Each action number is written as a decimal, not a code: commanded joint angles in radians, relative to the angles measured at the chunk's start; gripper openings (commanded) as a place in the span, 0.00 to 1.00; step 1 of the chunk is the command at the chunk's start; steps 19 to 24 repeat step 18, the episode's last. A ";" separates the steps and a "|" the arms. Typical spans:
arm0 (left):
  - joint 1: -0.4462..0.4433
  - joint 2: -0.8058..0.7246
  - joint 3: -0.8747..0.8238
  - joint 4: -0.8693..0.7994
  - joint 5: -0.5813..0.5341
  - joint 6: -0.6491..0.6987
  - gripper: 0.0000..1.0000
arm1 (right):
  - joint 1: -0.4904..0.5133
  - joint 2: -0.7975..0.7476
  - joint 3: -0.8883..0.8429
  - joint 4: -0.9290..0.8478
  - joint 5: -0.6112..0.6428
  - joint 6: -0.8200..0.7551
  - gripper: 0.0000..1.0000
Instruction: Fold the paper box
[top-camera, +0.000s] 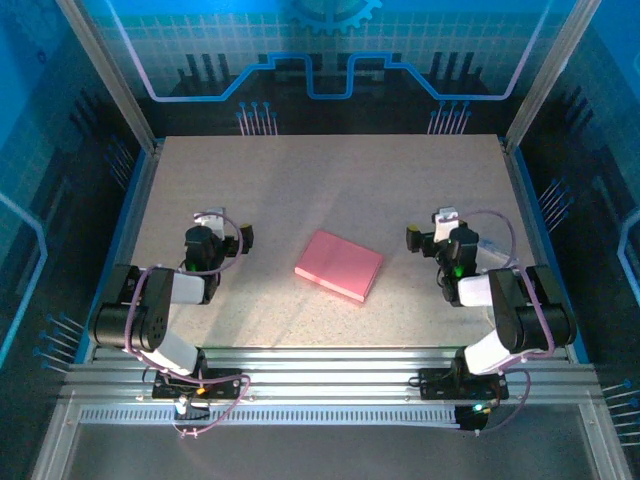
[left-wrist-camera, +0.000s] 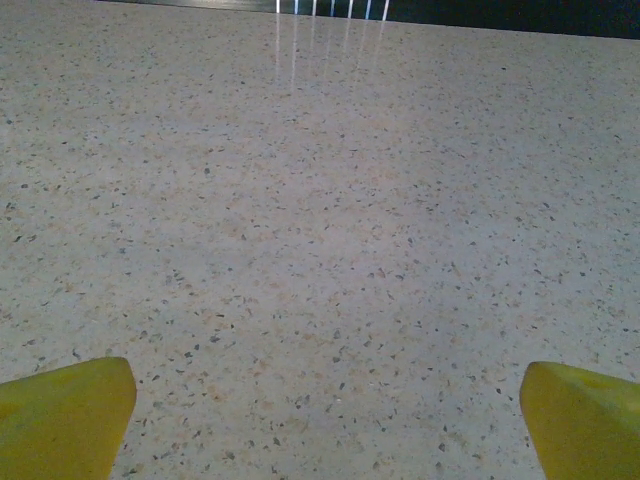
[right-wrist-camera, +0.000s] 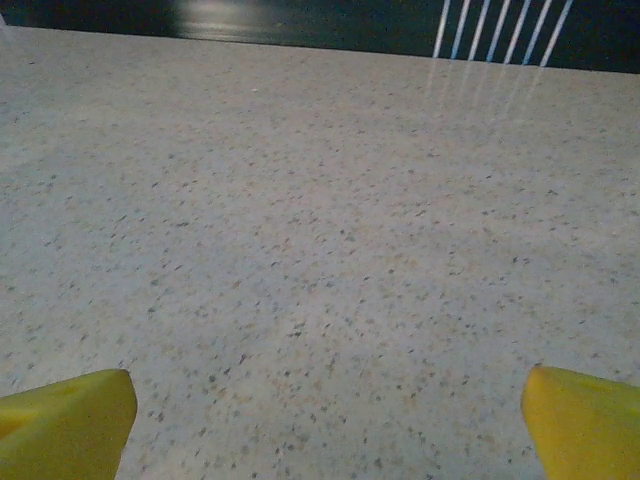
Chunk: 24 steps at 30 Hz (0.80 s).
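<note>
Two grippers flank the paper box (top-camera: 339, 265), flat at mid-table with open table (top-camera: 300, 180) around every edge. The left gripper (top-camera: 243, 238), well apart from it, is spread wide, holding nothing; the right gripper (top-camera: 416, 238), likewise apart, gapes equally wide and holds nothing.

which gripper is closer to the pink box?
The right gripper, just off the right corner of the paper box. The left gripper has a wider gap of bare table to the box. Neither touches it.
</note>
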 joint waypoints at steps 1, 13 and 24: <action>0.011 0.000 0.017 0.036 0.028 0.028 0.99 | -0.017 -0.001 -0.008 0.075 -0.188 -0.057 1.00; 0.011 0.000 0.015 0.040 0.027 0.029 1.00 | -0.002 0.001 0.047 -0.024 0.004 -0.004 1.00; 0.011 -0.001 0.017 0.036 0.028 0.027 0.99 | -0.002 0.001 0.047 -0.023 0.004 -0.004 1.00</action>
